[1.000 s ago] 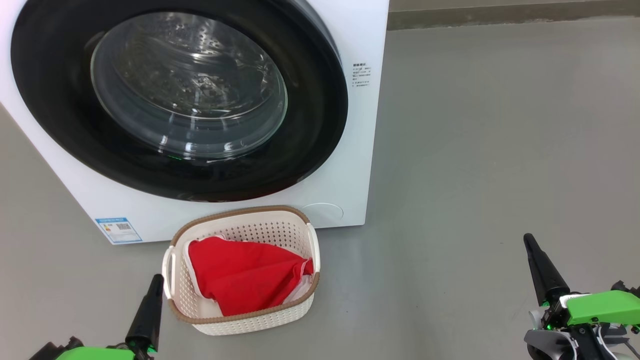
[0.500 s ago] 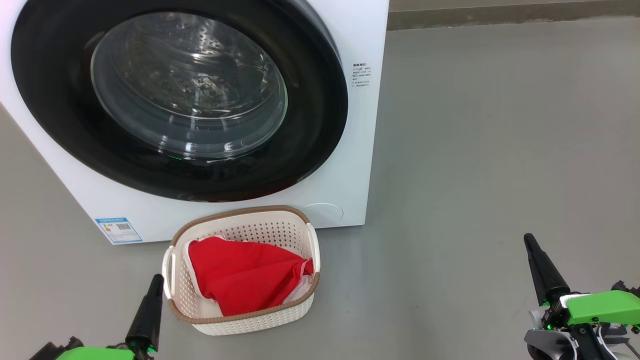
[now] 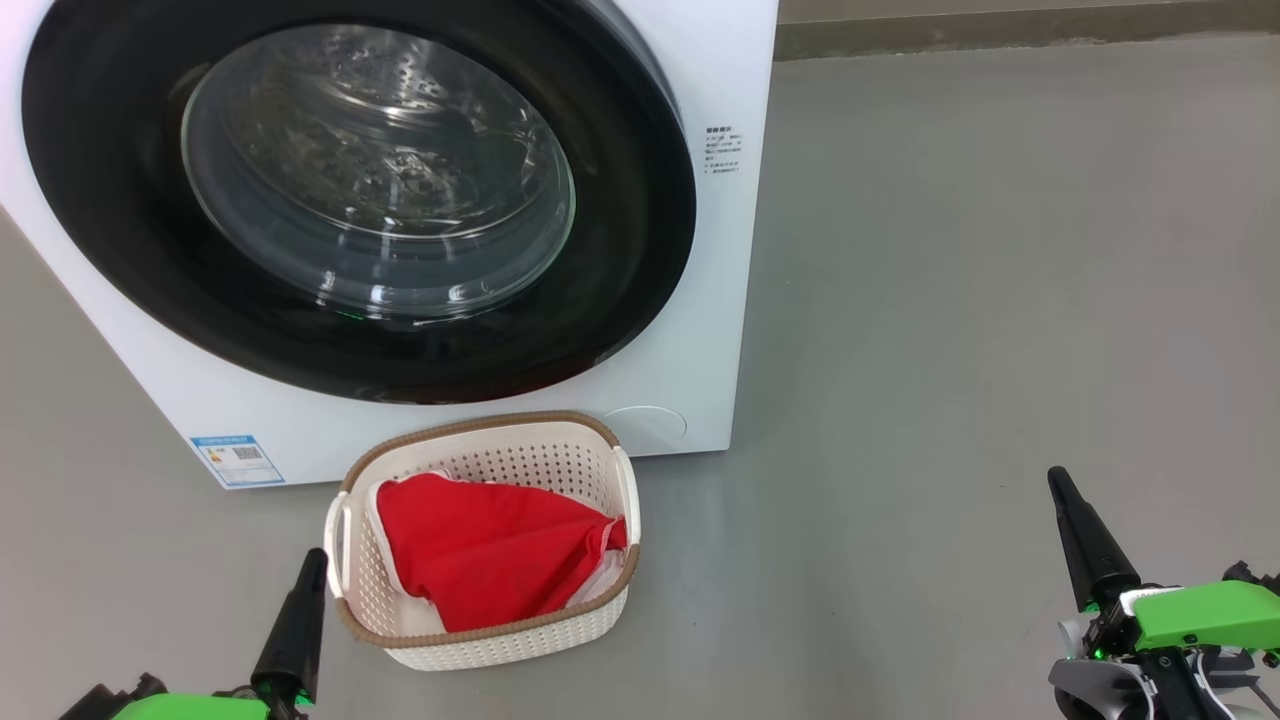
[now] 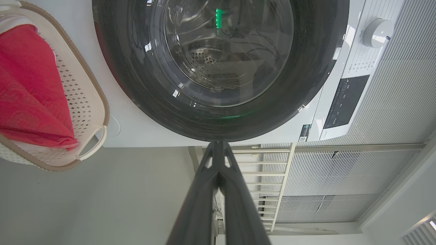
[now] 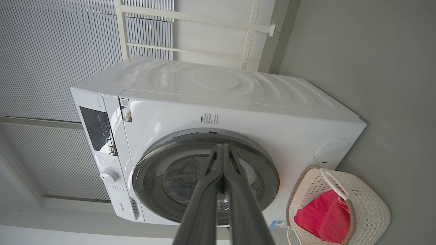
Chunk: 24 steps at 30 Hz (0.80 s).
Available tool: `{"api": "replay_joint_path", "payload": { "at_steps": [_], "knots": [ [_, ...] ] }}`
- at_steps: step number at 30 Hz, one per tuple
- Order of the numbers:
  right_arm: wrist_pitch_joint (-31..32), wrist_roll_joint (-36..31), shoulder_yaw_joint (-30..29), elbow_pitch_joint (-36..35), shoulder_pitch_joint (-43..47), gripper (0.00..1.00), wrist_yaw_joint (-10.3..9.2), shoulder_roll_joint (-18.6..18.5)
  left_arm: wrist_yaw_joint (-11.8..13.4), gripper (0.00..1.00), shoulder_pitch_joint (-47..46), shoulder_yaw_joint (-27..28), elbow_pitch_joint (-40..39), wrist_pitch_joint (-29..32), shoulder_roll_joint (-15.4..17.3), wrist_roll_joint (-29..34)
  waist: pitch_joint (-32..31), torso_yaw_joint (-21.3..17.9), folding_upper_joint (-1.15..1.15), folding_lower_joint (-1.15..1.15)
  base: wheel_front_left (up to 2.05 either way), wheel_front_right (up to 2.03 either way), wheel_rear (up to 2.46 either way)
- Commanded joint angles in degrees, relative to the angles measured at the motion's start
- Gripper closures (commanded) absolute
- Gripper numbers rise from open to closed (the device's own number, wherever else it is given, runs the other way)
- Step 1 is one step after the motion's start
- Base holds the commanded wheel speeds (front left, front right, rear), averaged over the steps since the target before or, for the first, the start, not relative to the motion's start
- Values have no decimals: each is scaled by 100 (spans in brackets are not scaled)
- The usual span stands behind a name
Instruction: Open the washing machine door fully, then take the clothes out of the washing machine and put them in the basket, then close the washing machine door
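The white washing machine stands at the upper left, and its round black-rimmed door lies shut flat against the front. Through the glass I see the steel drum. On the floor before it sits the cream basket with the red clothes inside. My left gripper is shut, low at the basket's left side, holding nothing. My right gripper is shut and empty, far to the right over bare floor. The wrist views show the door, the basket and the clothes.
Grey floor stretches wide to the right of the machine. A wall base runs along the back. The machine's control panel and knob sit above the door. A white railing and ribbed wall stand behind the machine.
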Motion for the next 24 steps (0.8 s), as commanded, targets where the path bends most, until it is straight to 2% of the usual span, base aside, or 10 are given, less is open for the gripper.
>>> {"api": "replay_joint_path", "payload": {
  "at_steps": [1,24],
  "knots": [
    [34,39,82,-178,-240,100,-3,-78,-41,100,-224,153,-114,43,106,-41,0,0,0,0,0,0,0],
    [33,39,82,-178,-240,100,-3,-78,-41,100,-223,153,-115,43,106,-41,0,0,0,0,0,0,0]
  ]
}}
